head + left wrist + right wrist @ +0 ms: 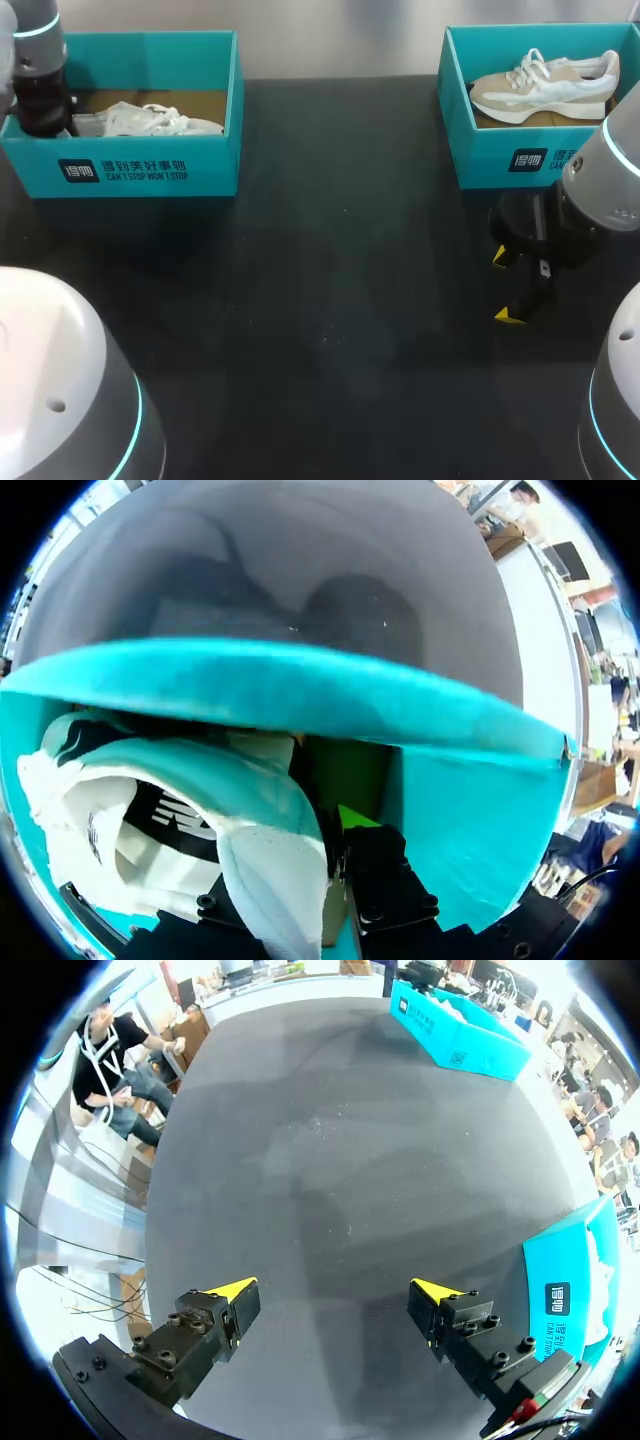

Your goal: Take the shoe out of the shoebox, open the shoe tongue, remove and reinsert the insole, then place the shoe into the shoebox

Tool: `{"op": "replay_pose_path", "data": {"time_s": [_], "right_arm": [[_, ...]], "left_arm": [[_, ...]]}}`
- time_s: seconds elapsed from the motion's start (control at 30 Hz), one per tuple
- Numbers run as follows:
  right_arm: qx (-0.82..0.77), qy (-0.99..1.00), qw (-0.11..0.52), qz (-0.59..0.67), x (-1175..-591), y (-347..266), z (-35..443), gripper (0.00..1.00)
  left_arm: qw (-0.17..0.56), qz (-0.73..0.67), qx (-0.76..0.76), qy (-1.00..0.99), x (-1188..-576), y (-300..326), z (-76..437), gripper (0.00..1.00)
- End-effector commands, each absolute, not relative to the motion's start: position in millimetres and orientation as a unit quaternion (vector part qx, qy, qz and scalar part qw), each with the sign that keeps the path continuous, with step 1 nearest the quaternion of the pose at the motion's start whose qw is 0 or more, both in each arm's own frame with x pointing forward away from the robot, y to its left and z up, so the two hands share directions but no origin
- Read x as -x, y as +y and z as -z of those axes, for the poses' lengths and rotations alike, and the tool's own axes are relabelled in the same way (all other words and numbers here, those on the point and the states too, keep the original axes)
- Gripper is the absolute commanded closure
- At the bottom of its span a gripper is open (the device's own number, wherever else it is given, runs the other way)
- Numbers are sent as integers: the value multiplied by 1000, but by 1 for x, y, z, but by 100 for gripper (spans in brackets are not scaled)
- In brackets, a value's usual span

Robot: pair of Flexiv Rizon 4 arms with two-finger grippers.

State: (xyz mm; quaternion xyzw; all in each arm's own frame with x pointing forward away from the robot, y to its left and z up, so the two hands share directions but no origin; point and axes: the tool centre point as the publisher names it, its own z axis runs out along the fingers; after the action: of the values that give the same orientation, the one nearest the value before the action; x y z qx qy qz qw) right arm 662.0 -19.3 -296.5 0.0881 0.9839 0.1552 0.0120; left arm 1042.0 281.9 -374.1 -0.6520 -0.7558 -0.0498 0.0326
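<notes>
A white shoe (150,120) lies in the left teal shoebox (150,170). My left gripper (45,115) reaches down into that box at its left end. In the left wrist view the left gripper (300,855) is shut on the shoe (150,820) at its white heel, close to the box's teal wall (300,690). My right gripper (505,285) hangs open over the bare table in front of the right box. The right wrist view shows the right gripper (335,1292) with nothing between its yellow tips.
A second teal shoebox (500,150) at the back right holds a beige and white sneaker (545,85). In the right wrist view this box (565,1270) is beside the right gripper and the left box (455,1030) lies far ahead. Black tabletop (330,300) spreads between the boxes.
</notes>
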Motion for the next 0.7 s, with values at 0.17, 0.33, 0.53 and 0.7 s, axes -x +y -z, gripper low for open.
{"op": "replay_pose_path", "data": {"time_s": [0.17,0.33,0.53,0.7], "right_arm": [[-89,984,13,-154,-661,-19,297,0],[-89,984,13,-154,-661,-19,297,0],[-89,984,13,-154,-661,-19,297,0],[-89,984,13,-154,-661,-19,297,0]], "left_arm": [[30,44,636,-770,-1056,284,364,100],[30,45,643,-764,-1054,283,365,100],[36,49,653,-755,-1048,280,372,100],[43,46,660,-749,-1047,281,377,100]]}}
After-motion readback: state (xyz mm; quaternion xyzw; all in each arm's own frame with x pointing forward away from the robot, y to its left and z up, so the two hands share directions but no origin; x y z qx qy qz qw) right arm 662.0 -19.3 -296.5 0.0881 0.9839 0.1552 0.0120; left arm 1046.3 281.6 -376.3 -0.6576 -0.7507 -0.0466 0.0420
